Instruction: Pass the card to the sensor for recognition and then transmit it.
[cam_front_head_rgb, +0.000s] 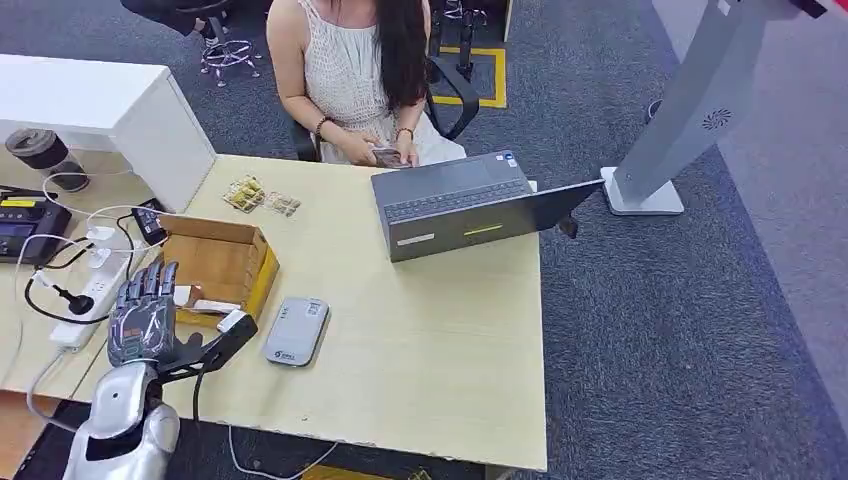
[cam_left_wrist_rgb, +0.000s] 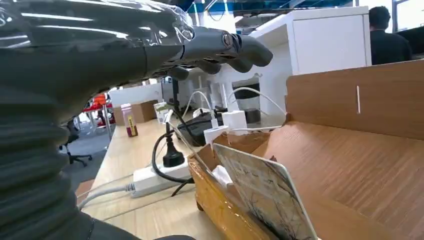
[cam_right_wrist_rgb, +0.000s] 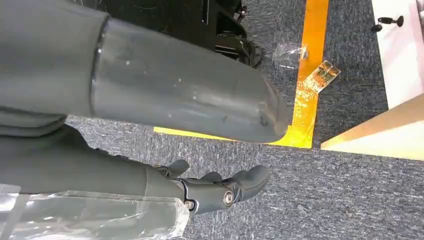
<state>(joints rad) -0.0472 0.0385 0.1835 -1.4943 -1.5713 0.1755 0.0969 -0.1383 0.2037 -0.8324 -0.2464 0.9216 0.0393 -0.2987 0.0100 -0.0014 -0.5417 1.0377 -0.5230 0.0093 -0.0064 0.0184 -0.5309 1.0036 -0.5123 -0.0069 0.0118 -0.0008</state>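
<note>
Card (cam_left_wrist_rgb: 260, 195) stood tilted on edge in the open cardboard box (cam_front_head_rgb: 215, 262), leaning against its near wall, left hand (cam_front_head_rgb: 145, 315) hovered over the box's edge, fingers spread, holding nothing, right hand (cam_right_wrist_rgb: 220, 192) hung over carpet, fingers loosely apart, empty, grey sensor (cam_front_head_rgb: 297, 330) lay on the table (cam_front_head_rgb: 440, 340) beside the box.

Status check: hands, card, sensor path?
Left hand open, over the box. Right hand open, hanging over the floor. Card leaning inside the box, not gripped. Sensor beside the box, unobstructed.

The left hand (cam_front_head_rgb: 145, 315) covers part of the cardboard box (cam_front_head_rgb: 225, 262). The card (cam_left_wrist_rgb: 265, 197) runs off the left wrist picture's edge. Its print is too blurred to read.
</note>
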